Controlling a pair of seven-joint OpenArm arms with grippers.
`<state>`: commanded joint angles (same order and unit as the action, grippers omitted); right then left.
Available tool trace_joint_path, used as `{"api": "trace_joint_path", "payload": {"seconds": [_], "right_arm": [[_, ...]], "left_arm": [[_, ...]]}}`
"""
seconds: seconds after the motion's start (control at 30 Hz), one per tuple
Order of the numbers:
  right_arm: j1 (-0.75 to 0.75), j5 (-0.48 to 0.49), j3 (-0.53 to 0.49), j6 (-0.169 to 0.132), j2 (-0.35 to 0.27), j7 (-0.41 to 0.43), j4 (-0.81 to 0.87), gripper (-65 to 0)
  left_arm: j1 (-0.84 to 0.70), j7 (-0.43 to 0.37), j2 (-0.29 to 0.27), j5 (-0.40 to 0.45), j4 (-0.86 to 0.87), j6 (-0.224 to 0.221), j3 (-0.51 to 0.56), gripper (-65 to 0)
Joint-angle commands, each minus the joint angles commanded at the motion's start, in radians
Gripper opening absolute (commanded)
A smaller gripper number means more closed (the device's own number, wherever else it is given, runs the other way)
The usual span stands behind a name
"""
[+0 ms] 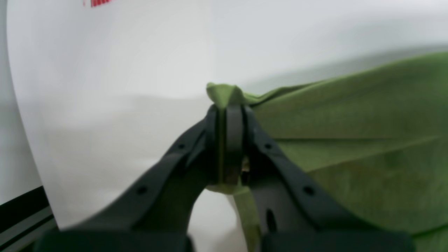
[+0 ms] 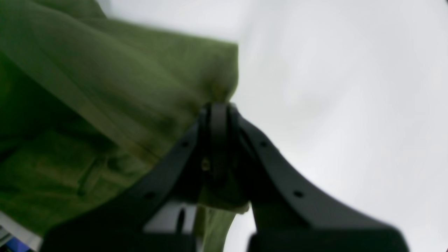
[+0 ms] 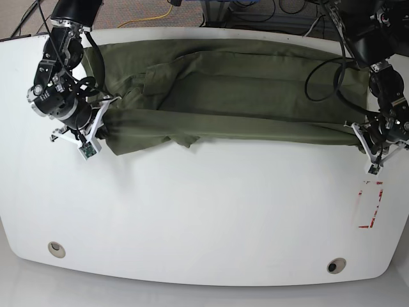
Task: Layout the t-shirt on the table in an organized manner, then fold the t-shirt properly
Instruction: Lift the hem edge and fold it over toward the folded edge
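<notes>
The olive-green t-shirt (image 3: pixel 243 89) lies stretched across the far half of the white table (image 3: pixel 204 211), its near edge pulled taut into a long fold between the two arms. My left gripper (image 1: pixel 225 108) is shut on a pinched corner of the t-shirt (image 1: pixel 350 133) at the base view's right end (image 3: pixel 359 131). My right gripper (image 2: pixel 218 110) is shut on the t-shirt (image 2: pixel 105 98) at the opposite end, on the base view's left (image 3: pixel 105 118). Cloth hangs below both sets of black fingers.
A red tape rectangle (image 3: pixel 370 204) sits on the table near the left gripper. Two round grommet holes (image 3: pixel 56 248) (image 3: pixel 332 265) lie along the near edge. Cables (image 3: pixel 255 13) run behind the far edge.
</notes>
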<state>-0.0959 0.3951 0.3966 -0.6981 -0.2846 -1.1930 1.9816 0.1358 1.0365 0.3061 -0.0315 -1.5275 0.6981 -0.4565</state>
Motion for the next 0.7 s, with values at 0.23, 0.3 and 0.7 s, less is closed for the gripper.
{"api": "trace_joint_path", "payload": {"seconds": [0.23,0.3,0.7], "right_arm": [[-0.107,-0.002,0.014,0.0,0.023,0.0,0.014,-64.8],[-0.129,-0.006,0.034,0.0,0.038,0.0,0.014,-64.0],[-0.146,-0.005,0.057,0.0,0.044,0.0,0.014,-14.1]], "left_arm": [[-0.092,0.0,0.029,0.0,-0.038,0.0,0.002,-63.3],[-0.11,0.0,0.032,0.0,-0.035,0.0,0.002,-63.2],[-0.176,0.005,0.063,0.003,-0.038,0.0,0.003,-36.0]]}}
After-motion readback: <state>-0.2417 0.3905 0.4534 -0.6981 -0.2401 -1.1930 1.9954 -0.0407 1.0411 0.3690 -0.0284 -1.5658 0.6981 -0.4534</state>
